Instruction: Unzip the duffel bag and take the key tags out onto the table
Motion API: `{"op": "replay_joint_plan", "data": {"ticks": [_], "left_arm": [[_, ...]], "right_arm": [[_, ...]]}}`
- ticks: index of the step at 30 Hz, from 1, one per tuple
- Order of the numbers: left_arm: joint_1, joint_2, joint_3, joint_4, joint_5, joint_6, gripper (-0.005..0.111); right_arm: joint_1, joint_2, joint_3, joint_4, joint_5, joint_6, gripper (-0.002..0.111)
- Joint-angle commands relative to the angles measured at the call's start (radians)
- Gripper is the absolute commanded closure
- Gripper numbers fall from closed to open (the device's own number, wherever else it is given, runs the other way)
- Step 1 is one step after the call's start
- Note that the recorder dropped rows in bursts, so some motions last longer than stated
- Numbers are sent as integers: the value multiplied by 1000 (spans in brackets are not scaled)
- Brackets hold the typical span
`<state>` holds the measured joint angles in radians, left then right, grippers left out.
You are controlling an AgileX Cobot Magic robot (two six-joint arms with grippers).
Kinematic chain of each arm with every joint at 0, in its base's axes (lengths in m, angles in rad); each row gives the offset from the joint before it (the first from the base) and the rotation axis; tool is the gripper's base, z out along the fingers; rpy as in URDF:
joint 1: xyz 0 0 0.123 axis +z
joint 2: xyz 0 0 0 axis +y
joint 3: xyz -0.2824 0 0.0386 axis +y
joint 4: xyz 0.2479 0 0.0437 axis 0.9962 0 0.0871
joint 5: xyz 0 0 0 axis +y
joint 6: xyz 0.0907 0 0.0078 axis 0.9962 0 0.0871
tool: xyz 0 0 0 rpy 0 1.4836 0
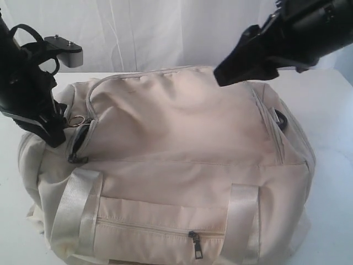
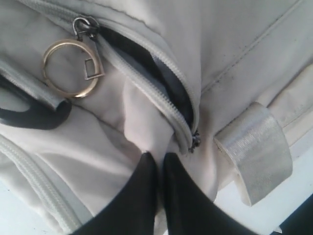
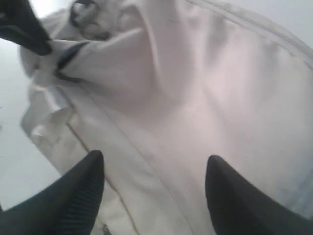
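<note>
At the left end: left end effector, black tapered fingers pressed together, pinching a soft fold of cream cloth on the duffel bag just beside the gaping end of the main zipper.
Over the top panel, right side: right end effector, two dark, finely textured fingers spread wide, holding nothing, hanging clear of the cloth.
Duffel bag: large, rounded, off-white woven fabric, slack and creased, lying across the middle of the tabletop with its front pocket toward the exterior camera.
Main zipper: grey teeth, parted for a short stretch at the left end; dark grey lining shows in the slit.
Ring: round brass-toned metal loop hanging from the slider, flat on the cloth.
Webbing handles: broad, shiny, satin-like straps, finely ribbed.
Front pocket: zipped shut, dark metal pull hanging down.
Tabletop: plain white, smooth.
Backdrop: white draped cloth with soft folds.
</note>
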<state>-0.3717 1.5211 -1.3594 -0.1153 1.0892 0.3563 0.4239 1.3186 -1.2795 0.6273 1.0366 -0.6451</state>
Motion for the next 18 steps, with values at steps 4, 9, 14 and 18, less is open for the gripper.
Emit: {"op": "replay_joint_plan", "data": {"ticks": [4, 9, 14, 18], "left_arm": [[-3, -16, -63, -81, 79, 18, 66], [-1, -23, -96, -70, 98, 5, 54], [-1, -52, -96, 79, 132, -55, 68], [14, -104, -94, 194, 132, -167, 89]], "right_arm": [[108, 87, 4, 165, -53, -161, 51], [184, 167, 2, 165, -194, -241, 51], [225, 267, -63, 165, -331, -211, 51], [274, 402, -193, 163, -289, -219, 51]]}}
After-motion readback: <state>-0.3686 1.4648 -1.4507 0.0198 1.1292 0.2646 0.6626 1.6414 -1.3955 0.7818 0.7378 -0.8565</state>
